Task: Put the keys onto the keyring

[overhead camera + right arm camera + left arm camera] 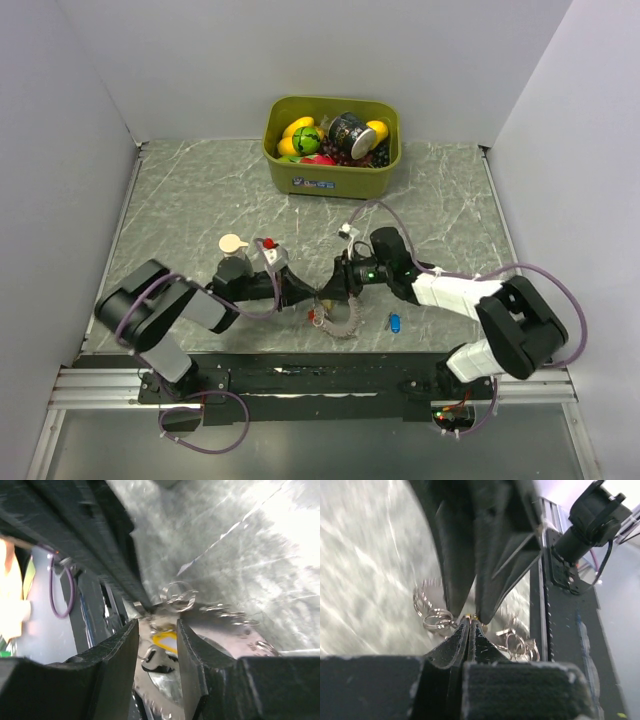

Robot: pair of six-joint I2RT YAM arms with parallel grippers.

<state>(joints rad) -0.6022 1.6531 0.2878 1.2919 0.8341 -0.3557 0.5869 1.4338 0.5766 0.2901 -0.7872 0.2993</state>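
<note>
The keyring (343,322), a greyish springy coil band, hangs in a curve above the marbled table between my two grippers. My left gripper (303,293) is shut, its tips pinching a small brass end of the band (472,616). More coil loops (520,642) and a small split ring (437,619) hang beside it. My right gripper (333,286) faces it tip to tip and is open (156,630). The yellow key (165,641) shows in the gap between its fingers, not gripped. The red key (316,316) lies at the band's left edge. The blue key (395,322) lies apart to the right.
An olive-green bin (290,178) of toy fruit and a can stands at the back centre. A small beige-capped object (232,243) sits near the left wrist. A black rail (320,375) runs along the near edge. Grey walls close three sides.
</note>
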